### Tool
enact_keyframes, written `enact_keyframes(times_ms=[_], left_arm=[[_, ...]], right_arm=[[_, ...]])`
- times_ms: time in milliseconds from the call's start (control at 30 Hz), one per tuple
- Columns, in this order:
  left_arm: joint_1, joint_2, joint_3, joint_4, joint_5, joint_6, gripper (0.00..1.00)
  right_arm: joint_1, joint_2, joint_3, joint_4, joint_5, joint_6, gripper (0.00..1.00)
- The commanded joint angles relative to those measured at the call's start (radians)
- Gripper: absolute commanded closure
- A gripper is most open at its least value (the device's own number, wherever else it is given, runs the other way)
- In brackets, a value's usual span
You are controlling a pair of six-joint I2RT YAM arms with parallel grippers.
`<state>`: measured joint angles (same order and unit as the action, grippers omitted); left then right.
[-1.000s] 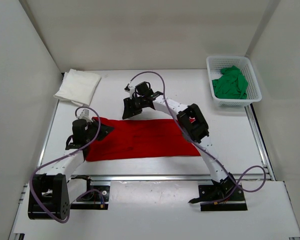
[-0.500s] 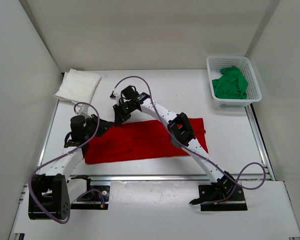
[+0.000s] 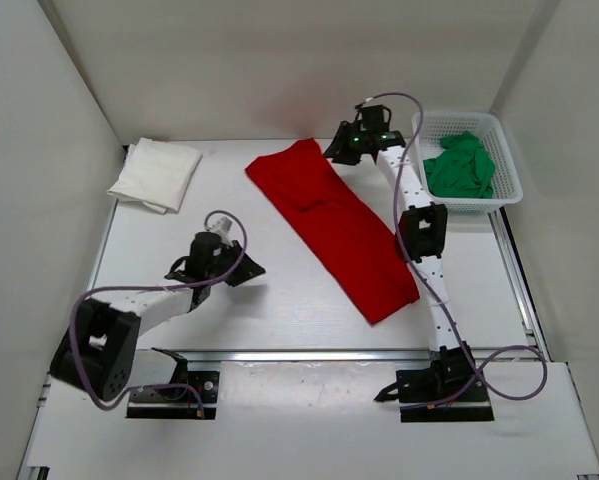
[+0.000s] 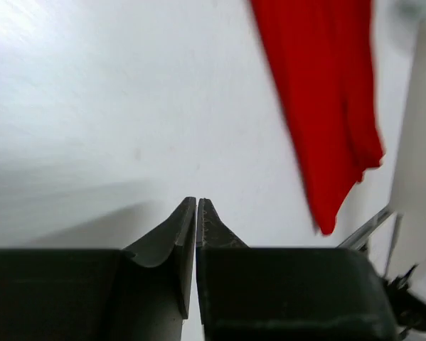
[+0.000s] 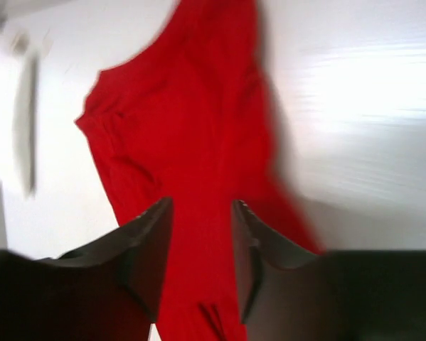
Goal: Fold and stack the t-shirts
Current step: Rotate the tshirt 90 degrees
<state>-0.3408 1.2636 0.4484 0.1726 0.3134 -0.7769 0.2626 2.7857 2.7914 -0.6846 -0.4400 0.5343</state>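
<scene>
The red t-shirt (image 3: 341,228) lies as a long folded strip, slanting from the back middle toward the front right. My right gripper (image 3: 333,153) hovers over its far end, beside the basket. In the right wrist view its jaws (image 5: 202,207) stand open above the red cloth (image 5: 191,106), holding nothing. My left gripper (image 3: 247,272) is low over bare table left of the strip. Its jaws (image 4: 197,202) are shut and empty, with the red t-shirt (image 4: 326,92) off to their right. The white t-shirt (image 3: 157,173) lies folded at the back left. The green t-shirt (image 3: 461,166) sits crumpled in the basket.
A white lattice basket (image 3: 501,137) stands at the back right corner, close to my right gripper. White walls enclose the table on three sides. A metal rail (image 3: 309,354) runs along the front edge, and another runs down the right side.
The red t-shirt has swung from lying crosswise at the front to slanting toward the back middle. My right arm carried its end there and opened. My left gripper shifted right.
</scene>
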Motion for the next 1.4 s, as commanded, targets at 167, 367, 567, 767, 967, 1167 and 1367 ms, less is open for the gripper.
enact_keyframes(times_ms=[167,367,567,767,967,1167,1367], left_arm=[[-0.361,0.244,0.122,0.125,-0.096,-0.09,0.76],[-0.541,0.46,0.271,0.212,-0.142,-0.196,0.66],[-0.633,0.637,0.397,0.243,-0.112,-0.275,0.61],[-0.659,0.707,0.43,0.274,-0.135,-0.341,0.61],[-0.664,0.751,0.486,0.268,-0.1,-0.355,0.98],[-0.522,0.508,0.184,0.283,-0.057,-0.268,1.0],[-0.324,0.153,-0.115,0.11,-0.001,-0.133,0.85]], right_arm=[[0.029,-0.238,0.026,-0.147,0.204,-0.107,0.57],[0.023,-0.44,0.031,-0.351,0.299,-0.241,0.59],[0.026,-0.639,-0.073,-0.371,0.307,-0.277,0.58],[0.056,-0.729,-0.179,-0.357,0.326,-0.3,0.58],[0.102,-0.767,-0.256,-0.349,0.359,-0.315,0.59],[0.104,-1.003,-0.711,-0.154,0.399,-0.321,0.59],[0.037,-1.362,-1.404,0.311,0.178,-0.153,0.55]])
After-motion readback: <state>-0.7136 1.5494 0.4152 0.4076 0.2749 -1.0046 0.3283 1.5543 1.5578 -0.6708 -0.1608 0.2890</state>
